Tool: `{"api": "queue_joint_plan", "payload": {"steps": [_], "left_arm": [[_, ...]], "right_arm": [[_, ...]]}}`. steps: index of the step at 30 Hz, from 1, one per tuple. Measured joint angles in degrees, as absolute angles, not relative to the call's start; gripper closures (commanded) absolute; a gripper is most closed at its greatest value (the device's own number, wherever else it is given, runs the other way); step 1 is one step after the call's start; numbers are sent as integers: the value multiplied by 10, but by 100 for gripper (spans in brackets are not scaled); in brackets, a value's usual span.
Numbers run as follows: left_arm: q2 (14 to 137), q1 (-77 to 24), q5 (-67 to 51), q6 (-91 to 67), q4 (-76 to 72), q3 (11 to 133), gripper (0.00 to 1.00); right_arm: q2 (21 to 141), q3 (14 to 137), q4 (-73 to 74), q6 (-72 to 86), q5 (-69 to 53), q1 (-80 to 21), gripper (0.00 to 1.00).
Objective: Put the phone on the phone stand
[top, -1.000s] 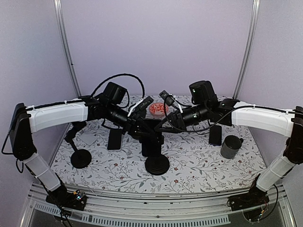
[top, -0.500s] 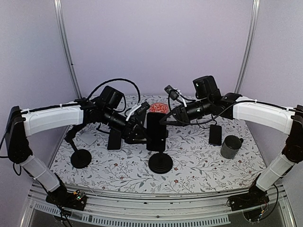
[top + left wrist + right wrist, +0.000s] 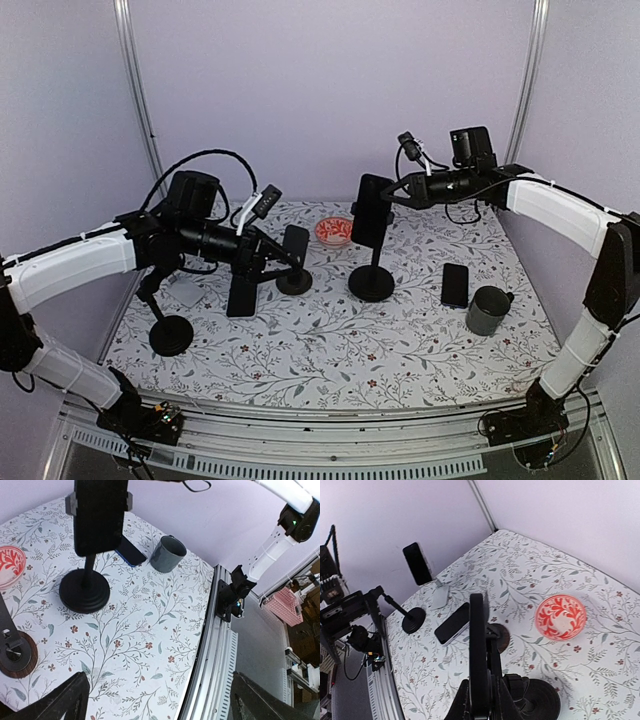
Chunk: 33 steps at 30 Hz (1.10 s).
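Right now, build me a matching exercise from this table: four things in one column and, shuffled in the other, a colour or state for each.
Things:
1. mug
2. bowl
3. left gripper
4. phone

Colour or state:
A. open
B. red and white pattern
C. grey
D. upright on the phone stand

Pairs: 1-C, 2-B, 3-A, 4-D

Top external: high, far behind left pincer (image 3: 283, 262) and right pincer (image 3: 390, 192), facing down over whole table (image 3: 420, 340). Left wrist: looks past spread fingers (image 3: 60, 702), phone (image 3: 100, 515) ahead, mid-range. Right wrist: tight on phone edge between closed fingers. All three share phone, red bowl (image 3: 334, 232).
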<state>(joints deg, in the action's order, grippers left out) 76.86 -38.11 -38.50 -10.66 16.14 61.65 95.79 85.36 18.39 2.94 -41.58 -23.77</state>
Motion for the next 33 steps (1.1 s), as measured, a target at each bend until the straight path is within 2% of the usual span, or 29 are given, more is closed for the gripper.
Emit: {"api": "queue_joint_plan", "payload": {"steps": [15,29,33], "left_arm": [[683,-381,-352,-150,141,579,1],[683,-381,-327,-166,145,576,1],[683,-381,-322,-166,144,575,1]], "right_arm": [[1037,915,150,12,-382,-126,100],[1050,914,125,12,-378,-119,95],[1053,905,123,12,-378,-119,90]]}}
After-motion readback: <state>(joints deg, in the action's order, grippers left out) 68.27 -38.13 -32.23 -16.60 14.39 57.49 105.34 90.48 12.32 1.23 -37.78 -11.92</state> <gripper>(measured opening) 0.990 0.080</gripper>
